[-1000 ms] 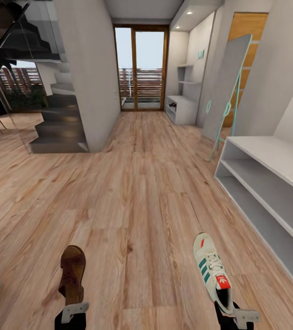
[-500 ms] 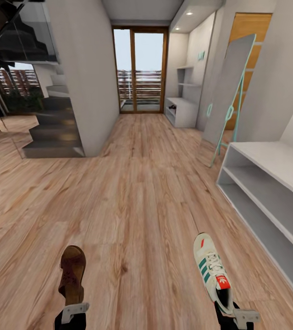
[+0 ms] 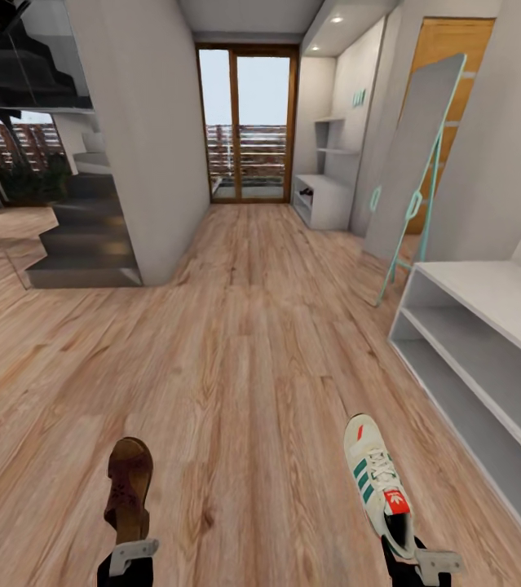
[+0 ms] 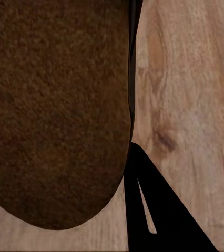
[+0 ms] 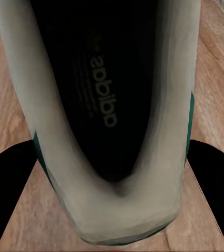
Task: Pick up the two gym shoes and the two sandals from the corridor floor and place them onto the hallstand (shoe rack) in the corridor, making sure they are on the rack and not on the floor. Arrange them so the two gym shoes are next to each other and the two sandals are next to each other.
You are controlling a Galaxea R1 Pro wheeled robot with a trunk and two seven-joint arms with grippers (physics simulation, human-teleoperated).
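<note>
You're carrying both: left gripper (image 3: 130, 554) clamps the sandal (image 3: 129, 487), right gripper (image 3: 415, 558) the sneaker (image 3: 377, 481), both low in frame, toes pointing forward. Hallstand (image 3: 325, 200) sits upper centre-right, far down the corridor, on the right arm's side.

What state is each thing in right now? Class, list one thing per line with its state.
Sandal: held off the floor by the left gripper.
Sneaker: held by its heel in the right gripper.
Near bench: both tiers bare in the part seen.
Shoe rack: far down the corridor, something dark on its lower tier.
Mirror: standing on the floor on its own legs.
</note>
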